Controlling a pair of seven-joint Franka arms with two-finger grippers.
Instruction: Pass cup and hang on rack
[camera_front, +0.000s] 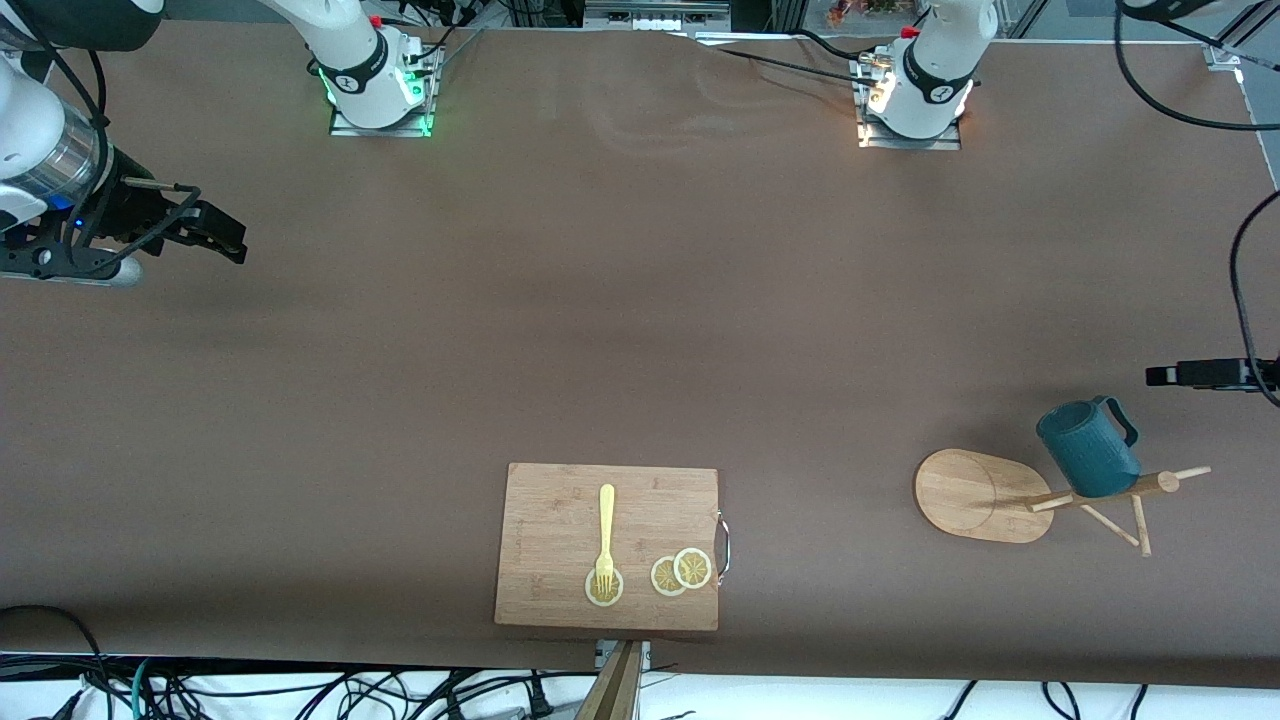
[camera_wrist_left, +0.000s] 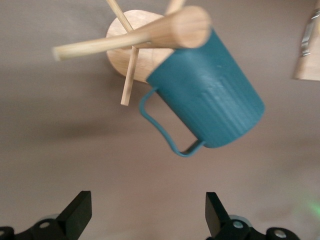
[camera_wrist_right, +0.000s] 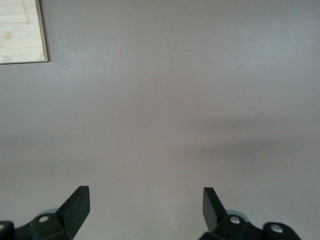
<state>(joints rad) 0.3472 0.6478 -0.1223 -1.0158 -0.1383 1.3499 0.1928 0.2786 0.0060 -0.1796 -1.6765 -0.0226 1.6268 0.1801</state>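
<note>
So the cup (camera_front: 1086, 452) is sitting up on the rack (camera_front: 978, 495), tilted, with its ribbed side pressing right against the top of the central post. On the front view's clock face that whole setup is sitting at about 4 o'clock from the middle of the table, toward the left arm's end. The handle loop is sticking out at roughly 1 o'clock from the cup body. In the left wrist view the loop is hanging in open air, and honestly I can't tell which peg is carrying the cup.

The left gripper (camera_wrist_left: 147, 206) is hovering just beside the cup and rack with its fingers spread wide and gripping nothing. In the front view it's poking in at about 3 o'clock, at the picture's edge.

The right gripper (camera_front: 222, 236) is waiting way out at about 10 o'clock, over bare table at the right arm's end. Its fingers are spread wide too and aren't holding anything.

At 6 o'clock, close to the front camera, a cutting board (camera_front: 560, 500) is lying flat. A yellow fork (camera_front: 605, 535) is resting on it with its tines on a lemon slice (camera_front: 603, 590), and two more slices (camera_front: 681, 572) are overlapping just beside it.
</note>
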